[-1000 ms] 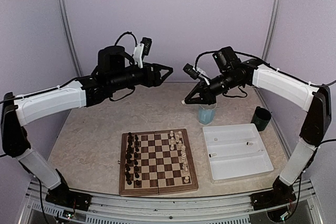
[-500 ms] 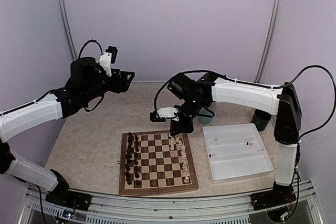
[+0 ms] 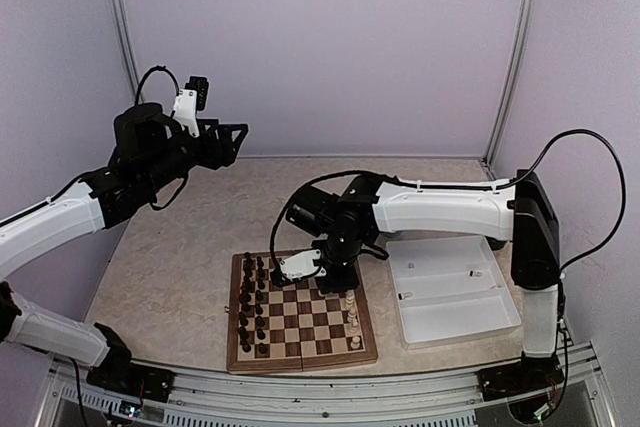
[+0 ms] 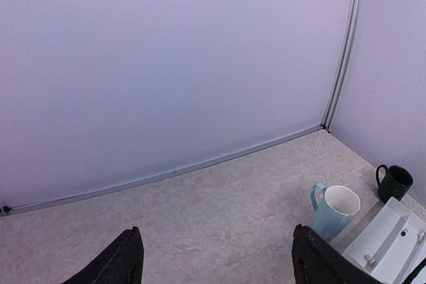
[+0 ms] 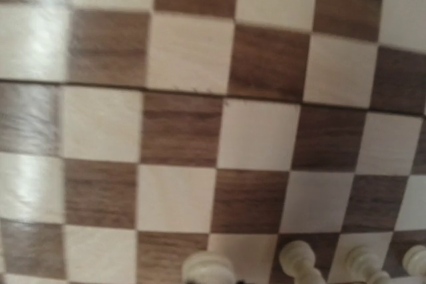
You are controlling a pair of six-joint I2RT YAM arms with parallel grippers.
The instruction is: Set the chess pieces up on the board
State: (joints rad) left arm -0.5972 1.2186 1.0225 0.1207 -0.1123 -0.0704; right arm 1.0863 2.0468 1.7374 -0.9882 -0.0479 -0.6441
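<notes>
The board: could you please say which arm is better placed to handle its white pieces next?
Probably right: the right gripper hangs low over the board beside the white pieces, while the left gripper is raised far off, facing the back wall.

We see a wooden board [image 5: 186,131] with a light sheen, smooth chess pieces [image 5: 297,257], a plastic tray [image 3: 460,335] and a matt table [image 3: 170,267].

No lettering, brand, number or sign is legible on the board [image 3: 300,325] or anything around it.
</notes>
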